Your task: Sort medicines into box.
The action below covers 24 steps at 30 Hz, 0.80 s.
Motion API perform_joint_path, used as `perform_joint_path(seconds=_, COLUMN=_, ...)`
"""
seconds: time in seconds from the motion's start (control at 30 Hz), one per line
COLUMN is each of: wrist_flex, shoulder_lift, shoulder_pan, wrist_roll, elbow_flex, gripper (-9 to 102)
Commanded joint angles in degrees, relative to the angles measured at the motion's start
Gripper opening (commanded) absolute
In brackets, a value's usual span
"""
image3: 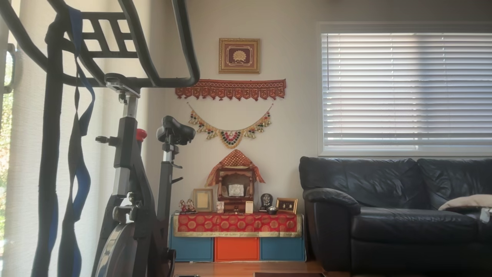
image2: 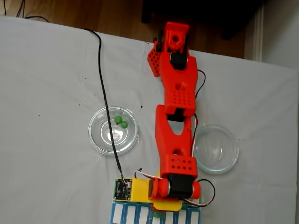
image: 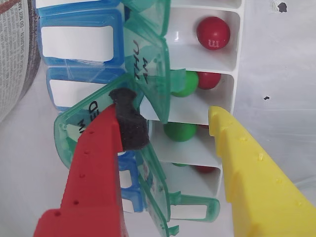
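Here the pincer (image: 170, 126) is spread wide over the box (image: 224, 89), whose green lids stand open; red and green medicines (image: 213, 32) sit in its white compartments

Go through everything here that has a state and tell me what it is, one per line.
pincer: open, empty, over the box
box: green lids flipped open, balls in its compartments
blue-framed lids: closed
left glass dish: holds two green balls
right glass dish: empty
window blinds: lowered
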Motion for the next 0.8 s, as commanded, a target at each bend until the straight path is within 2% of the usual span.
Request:
perform_joint_path(seconds=0.0, wrist_flex=2.0, shoulder_lift=3.1, shoulder_pan=-1.3, wrist_roll=0.2, elbow_flex=-4.2, gripper=26)
perform_joint_path(seconds=0.13, wrist_flex=2.0, shoulder_lift=4.4, shoulder_pan=-1.1, wrist_roll=-0.4, elbow_flex=-2.6, gripper=26)
perform_joint_path(seconds=0.27, wrist_flex=2.0, shoulder_lift=11.2, shoulder_pan=-0.2, wrist_roll=-3.3, elbow_flex=5.7, gripper=27)
perform_joint_path(seconds=0.63, wrist_flex=2.0, shoulder_lift=33.7, shoulder_pan=3.3, wrist_roll=-9.7, elbow_flex=32.3, gripper=3)
perform_joint_path(seconds=0.77, wrist_flex=2.0, shoulder_lift=38.3, shoulder_pan=5.0, wrist_roll=-11.1, elbow_flex=38.0, gripper=1)
